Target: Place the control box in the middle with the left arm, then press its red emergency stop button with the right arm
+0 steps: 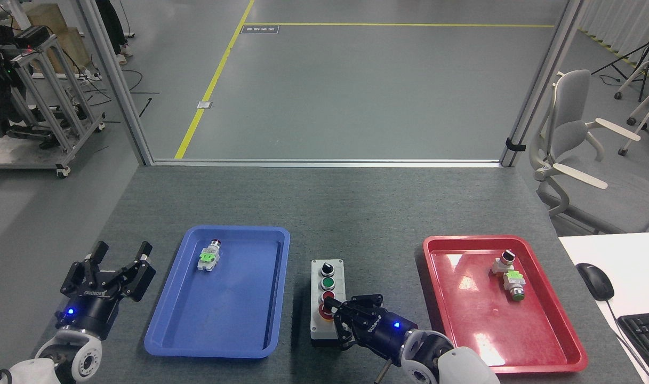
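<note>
Half-hidden mushroom button, right fingers covering

Grey floor with yellow line, grey chair.

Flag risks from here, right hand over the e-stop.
1. The right hand reaches the red emergency stop button from the side, so an off-centre push could slide or tip the control box, which nothing holds.
2. The left hand hangs open left of the blue tray, too far to brace it.
</note>
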Robot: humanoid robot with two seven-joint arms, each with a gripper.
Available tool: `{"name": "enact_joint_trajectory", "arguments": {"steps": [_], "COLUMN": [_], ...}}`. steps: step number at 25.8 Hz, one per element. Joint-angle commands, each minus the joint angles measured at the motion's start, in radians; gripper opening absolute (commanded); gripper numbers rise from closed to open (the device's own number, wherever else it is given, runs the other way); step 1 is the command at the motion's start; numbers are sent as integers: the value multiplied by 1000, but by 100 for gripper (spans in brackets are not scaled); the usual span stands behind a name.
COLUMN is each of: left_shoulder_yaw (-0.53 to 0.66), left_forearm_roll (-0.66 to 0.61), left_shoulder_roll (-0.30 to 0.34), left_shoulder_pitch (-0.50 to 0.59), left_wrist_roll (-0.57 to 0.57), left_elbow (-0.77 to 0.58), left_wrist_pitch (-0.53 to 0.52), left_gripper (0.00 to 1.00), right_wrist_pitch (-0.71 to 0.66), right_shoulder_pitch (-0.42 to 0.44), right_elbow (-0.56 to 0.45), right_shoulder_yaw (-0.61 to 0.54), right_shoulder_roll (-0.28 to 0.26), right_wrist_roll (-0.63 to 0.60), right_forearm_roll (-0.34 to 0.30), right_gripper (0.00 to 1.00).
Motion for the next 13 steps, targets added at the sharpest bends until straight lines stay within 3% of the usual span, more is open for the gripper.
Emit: {"name": "enact_joint_trajectory", "arguments": {"steps": [1,7,12,13], "left_shoulder_yaw": [-4,-6,-12,-13], "left_forearm_roll": [-20,-86,-116,-120], "left_shoulder_roll": [-20,-119,-134,-154], "left_shoulder_pitch": [52,90,96,96], "left_wrist_roll": [-9,-11,-9,-9], "left_elbow": [-120,-168,-182,-182], "left_wrist_pitch": [128,180,169,169], "left_gripper": [99,99,99,99], "right_wrist_pitch": [-6,-7,0,3], "right_shoulder_pitch": [1,2,-1,-2], "right_elbow": [31,78,62,49], "right_shoulder_yaw": [2,16,16,-5], "right_shoulder_roll": [7,9,12,16], "right_wrist_roll": [4,4,-12,-12], "right_forearm_roll": [0,0,-21,-40], "right_gripper": [0,0,0,13]}}
